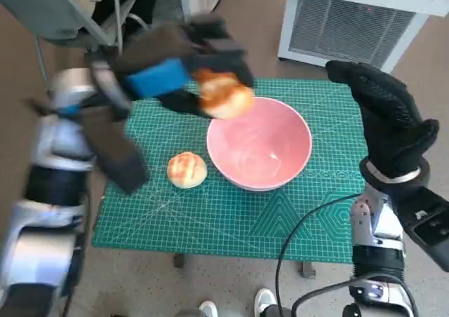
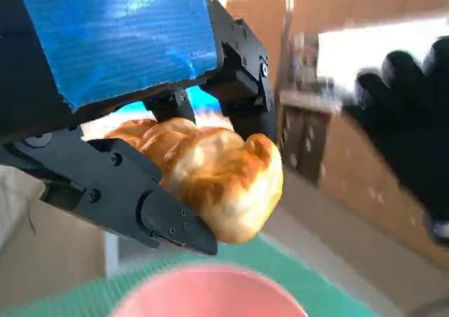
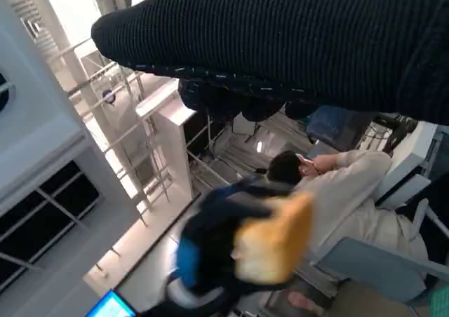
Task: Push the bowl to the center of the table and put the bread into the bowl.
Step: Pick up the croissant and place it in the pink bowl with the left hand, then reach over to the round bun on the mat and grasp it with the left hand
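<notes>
Left hand [image 1: 172,75] is gripping a bread roll [image 1: 224,95], fingers closed around it, and holding it in the air just over the far-left rim of the pink bowl [image 1: 259,145]. The left wrist view is confirming it: roll [image 2: 210,173] is clamped between the black fingers [image 2: 147,212], bowl rim [image 2: 210,292] is sitting right below. Bowl is sitting roughly mid-worktop on the green cutting mat [image 1: 231,219], a bit toward the far edge. A second bread roll [image 1: 187,170] is lying on the mat just beside the bowl, on its left side, not touching as far as I can tell. Right hand [image 1: 389,120] is hovering above the worktop's far right corner, fingers spread, holding nothing. A person [image 3: 337,191] is sitting in the background.
</notes>
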You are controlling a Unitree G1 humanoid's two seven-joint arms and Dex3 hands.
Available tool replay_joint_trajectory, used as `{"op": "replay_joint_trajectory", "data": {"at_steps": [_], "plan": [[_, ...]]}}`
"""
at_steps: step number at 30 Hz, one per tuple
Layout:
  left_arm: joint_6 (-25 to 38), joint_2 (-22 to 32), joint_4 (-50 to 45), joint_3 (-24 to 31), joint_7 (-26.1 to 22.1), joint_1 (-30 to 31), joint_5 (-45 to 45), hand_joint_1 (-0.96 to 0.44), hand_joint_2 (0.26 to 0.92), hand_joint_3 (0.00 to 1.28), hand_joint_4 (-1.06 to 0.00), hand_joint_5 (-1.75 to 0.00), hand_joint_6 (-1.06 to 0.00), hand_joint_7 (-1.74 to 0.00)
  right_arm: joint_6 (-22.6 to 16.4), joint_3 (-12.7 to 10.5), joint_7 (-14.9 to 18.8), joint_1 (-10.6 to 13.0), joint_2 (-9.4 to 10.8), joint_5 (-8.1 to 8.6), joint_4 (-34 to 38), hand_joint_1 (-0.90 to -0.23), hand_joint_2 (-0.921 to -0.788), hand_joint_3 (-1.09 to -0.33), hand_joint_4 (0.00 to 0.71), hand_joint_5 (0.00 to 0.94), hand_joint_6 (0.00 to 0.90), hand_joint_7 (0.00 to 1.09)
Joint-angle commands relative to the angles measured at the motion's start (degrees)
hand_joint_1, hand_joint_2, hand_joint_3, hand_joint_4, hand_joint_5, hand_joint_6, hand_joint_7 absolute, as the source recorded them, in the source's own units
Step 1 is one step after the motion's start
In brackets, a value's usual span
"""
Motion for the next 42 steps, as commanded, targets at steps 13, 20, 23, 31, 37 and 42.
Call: {"op": "replay_joint_trajectory", "data": {"at_steps": [13,20,23,31,37,42], "plan": [[-0.4,-8.6,21.0,-9.2,6.8,-2.9,12.2,0.0,0.921,0.13,-0.52,-1.23,-0.65,-1.24,0.4,-1.2,-0.1,2.5,-0.4,0.36,-1.5,-0.58,-0.921,-0.797,0.256,0.004,-0.001,0.64],[10.7,-10.2,21.3,-10.2,-1.4,-2.0,11.9,-0.13,0.913,0.11,-0.37,-0.23,-0.37,-0.64,1.3,-1.4,-0.3,3.3,-0.7,0.35,-2.6,-0.595,-0.921,-0.785,0.255,0.003,-0.001,0.64],[13.4,-9.9,19.7,-9.0,-5.5,-1.1,9.6,-0.12,0.908,0.04,-0.2,-0.08,-0.31,-0.26,1.5,-1.4,-0.6,3.5,-0.8,0.06,-3.1,-0.602,-0.921,-0.782,0.254,0.002,-0.001,0.64],[8.2,-6.3,11.5,-5.2,-3.2,4.5,5.9,-0.27,0.91,0.01,-0.05,0.0,-0.24,-0.05,1.6,-1.3,-1.2,4.2,-0.7,-0.59,-3.7,-0.613,-0.921,-0.779,0.254,0.002,-0.001,0.64],[2.6,-4.3,5.4,0.7,-0.3,10.0,-0.6,-0.38,0.92,0.02,-0.05,-0.01,-0.23,-0.03,1.3,-1.3,-1.2,4.7,-0.7,-0.5,-4.0,-0.616,-0.921,-0.777,0.25,0.0,-0.001,0.63],[-1.8,-3.2,-0.8,6.0,2.3,14.8,-6.5,-0.39,0.921,0.02,-0.11,-0.02,-0.27,-0.04,1.8,-1.3,-1.0,5.1,-0.8,0.21,-4.7,-0.621,-0.921,-0.776,0.248,0.0,-0.001,0.62]]}}
